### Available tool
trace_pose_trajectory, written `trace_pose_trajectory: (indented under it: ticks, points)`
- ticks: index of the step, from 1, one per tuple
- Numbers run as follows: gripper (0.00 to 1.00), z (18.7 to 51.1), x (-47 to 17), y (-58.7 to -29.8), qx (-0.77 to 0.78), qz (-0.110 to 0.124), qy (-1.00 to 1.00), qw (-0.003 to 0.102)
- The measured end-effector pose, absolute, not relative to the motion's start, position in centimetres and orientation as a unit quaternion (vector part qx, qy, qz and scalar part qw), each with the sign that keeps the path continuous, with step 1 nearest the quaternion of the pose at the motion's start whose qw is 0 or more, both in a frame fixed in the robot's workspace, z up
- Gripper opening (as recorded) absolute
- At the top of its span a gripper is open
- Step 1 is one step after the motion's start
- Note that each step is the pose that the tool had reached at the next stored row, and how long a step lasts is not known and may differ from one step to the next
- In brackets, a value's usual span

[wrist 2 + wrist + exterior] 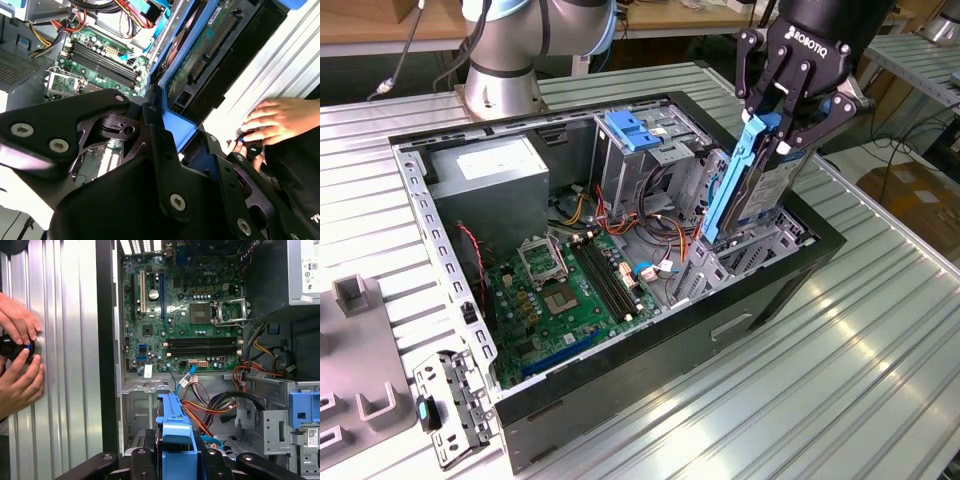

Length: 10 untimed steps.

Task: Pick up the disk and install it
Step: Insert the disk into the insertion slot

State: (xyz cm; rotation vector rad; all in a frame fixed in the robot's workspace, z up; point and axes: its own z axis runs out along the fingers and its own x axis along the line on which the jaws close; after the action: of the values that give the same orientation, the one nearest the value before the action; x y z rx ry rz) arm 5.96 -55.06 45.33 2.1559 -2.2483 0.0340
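One disk (768, 190), clamped by its blue rails in the end effector (775, 125), hangs tilted with its lower end at the bay (760, 248) in a corner of the case (650, 352), so a rail could jam on the bay wall or snag cables (665, 240).

grey disk (763, 188) with blue rails, green motherboard (570, 290), ribbed silver surface (880, 350), black computer case (650, 385), red and yellow wires (580, 212)

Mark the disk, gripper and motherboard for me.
disk (765, 190): exterior view, grey metal face beside the blue rail.
gripper (778, 128): exterior view, between its fingertips, clamped on the disk.
motherboard (560, 310): exterior view, green board beside the memory slots.
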Motion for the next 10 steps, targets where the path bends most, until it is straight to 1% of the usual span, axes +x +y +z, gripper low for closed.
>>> trace_pose_trajectory:
  ticks: [10]
  points:
    - [0.37, 44.6, 6.05, -55.37, 0.692, 0.009, -0.722, 0.013]
